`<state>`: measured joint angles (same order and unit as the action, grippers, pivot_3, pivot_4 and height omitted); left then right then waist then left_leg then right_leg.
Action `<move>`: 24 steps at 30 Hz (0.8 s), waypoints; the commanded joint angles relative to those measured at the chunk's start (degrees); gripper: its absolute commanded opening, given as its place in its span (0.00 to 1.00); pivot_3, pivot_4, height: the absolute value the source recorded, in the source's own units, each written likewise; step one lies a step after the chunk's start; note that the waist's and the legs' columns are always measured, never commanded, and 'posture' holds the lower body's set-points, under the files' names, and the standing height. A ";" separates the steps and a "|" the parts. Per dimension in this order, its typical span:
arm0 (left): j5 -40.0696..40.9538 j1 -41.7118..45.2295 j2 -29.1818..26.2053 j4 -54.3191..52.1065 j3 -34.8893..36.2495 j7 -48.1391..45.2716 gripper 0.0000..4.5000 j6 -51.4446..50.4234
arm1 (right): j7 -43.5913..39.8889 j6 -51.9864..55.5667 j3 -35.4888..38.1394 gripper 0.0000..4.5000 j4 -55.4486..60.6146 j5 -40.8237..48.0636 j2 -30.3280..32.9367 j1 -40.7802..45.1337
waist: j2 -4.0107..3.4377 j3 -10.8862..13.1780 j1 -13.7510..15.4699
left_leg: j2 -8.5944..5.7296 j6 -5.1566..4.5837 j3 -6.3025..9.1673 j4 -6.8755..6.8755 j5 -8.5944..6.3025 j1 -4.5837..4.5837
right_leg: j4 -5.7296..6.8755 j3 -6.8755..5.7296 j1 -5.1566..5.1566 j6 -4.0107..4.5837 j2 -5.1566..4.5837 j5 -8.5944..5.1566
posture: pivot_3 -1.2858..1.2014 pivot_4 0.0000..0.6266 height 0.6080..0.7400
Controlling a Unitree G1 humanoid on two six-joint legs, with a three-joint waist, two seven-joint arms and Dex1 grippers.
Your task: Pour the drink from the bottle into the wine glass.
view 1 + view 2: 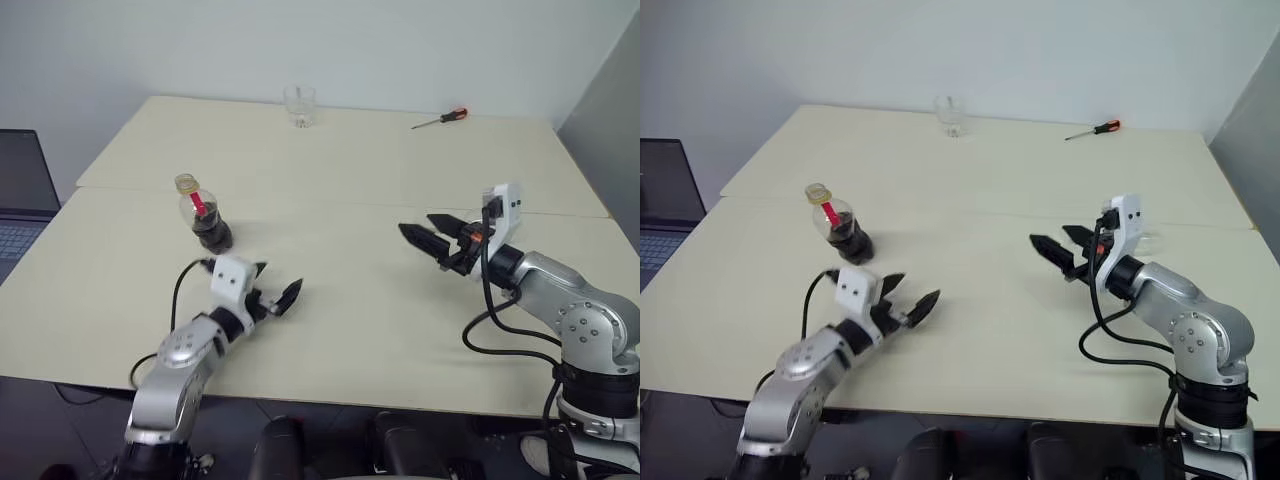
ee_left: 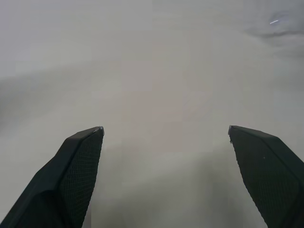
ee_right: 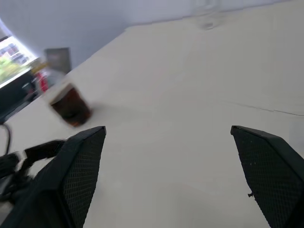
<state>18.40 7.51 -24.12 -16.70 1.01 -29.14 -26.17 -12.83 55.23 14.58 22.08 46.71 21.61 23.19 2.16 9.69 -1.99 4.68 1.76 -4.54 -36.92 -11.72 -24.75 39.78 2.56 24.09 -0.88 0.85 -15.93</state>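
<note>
The bottle point(image 1: 202, 213) stands upright on the left side of the pale tabletop point(image 1: 340, 180), its dark drink point(image 1: 212, 234) filling the lower part. Both end effectors hang spread wide and empty: the left end effector point(image 1: 275, 290) near the bottle, the right end effector point(image 1: 428, 235) well apart from it. The head views show a clear glass point(image 1: 299, 105) and a screwdriver point(image 1: 441, 119) at the far edge, and a laptop point(image 1: 22, 195) at left. The right wrist view catches the bottle and left end effector.

A wide bare stretch of the table point(image 1: 350, 190) is lying between the two grippers. The bottle point(image 1: 204, 213) is standing just beyond the left gripper point(image 1: 276, 291), narrowing that side. The tumbler point(image 1: 299, 106) and screwdriver point(image 1: 441, 119) are sitting far back, well apart.
</note>
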 commanded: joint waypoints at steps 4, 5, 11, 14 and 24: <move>2.55 8.56 -4.77 0.09 -2.89 -9.28 0.99 -3.08 | 16.71 1.33 8.45 1.00 5.69 3.15 -7.37 -0.25 | -0.02 0.00 -0.30 | 0.03 0.01 0.02 0.14 0.00 -0.04 | 0.00 0.00 0.05 0.06 0.01 -0.04 | 0.52 0.24 1.00; 2.34 9.26 -5.07 0.57 -3.52 -10.19 0.99 -2.86 | 19.52 2.06 9.71 1.00 5.85 4.06 -8.74 -0.23 | -0.02 -0.01 -0.24 | 0.04 0.01 0.06 0.18 0.00 -0.05 | 0.00 0.00 0.05 0.08 0.01 -0.05 | 0.52 0.24 1.00; 0.59 12.65 -4.88 4.22 -6.53 -13.43 0.99 -0.88 | 30.13 3.88 13.61 1.00 5.16 8.33 -13.60 -0.07 | -0.03 0.00 -0.37 | -0.01 0.01 -0.07 0.18 0.00 -0.03 | -0.02 0.00 0.05 0.07 -0.07 -0.06 | 0.52 0.24 1.00; -0.56 14.04 -5.23 5.38 -8.24 -15.16 0.99 0.26 | 34.98 4.58 15.06 1.00 2.39 12.65 -16.61 1.19 | -0.03 0.00 -0.36 | 0.00 0.01 -0.03 0.17 0.00 -0.03 | -0.01 0.01 0.04 0.05 -0.06 -0.07 | 0.52 0.24 1.00; -3.32 20.51 -3.17 9.49 -10.21 -16.94 0.99 3.94 | 39.56 -0.25 18.05 1.00 -14.75 16.91 -17.80 8.18 | -0.05 0.00 -0.38 | -0.01 -0.04 -0.06 0.17 0.03 -0.03 | -0.10 0.01 0.03 0.07 -0.03 -0.05 | 0.52 0.24 1.00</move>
<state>15.29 27.06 -27.73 -6.76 -9.12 -45.81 -23.45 26.63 57.11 31.28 8.31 62.07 3.40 30.02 2.10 9.69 -2.37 4.68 1.71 -4.61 -36.73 -11.69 -24.78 39.64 2.56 24.12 -0.80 0.82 -15.97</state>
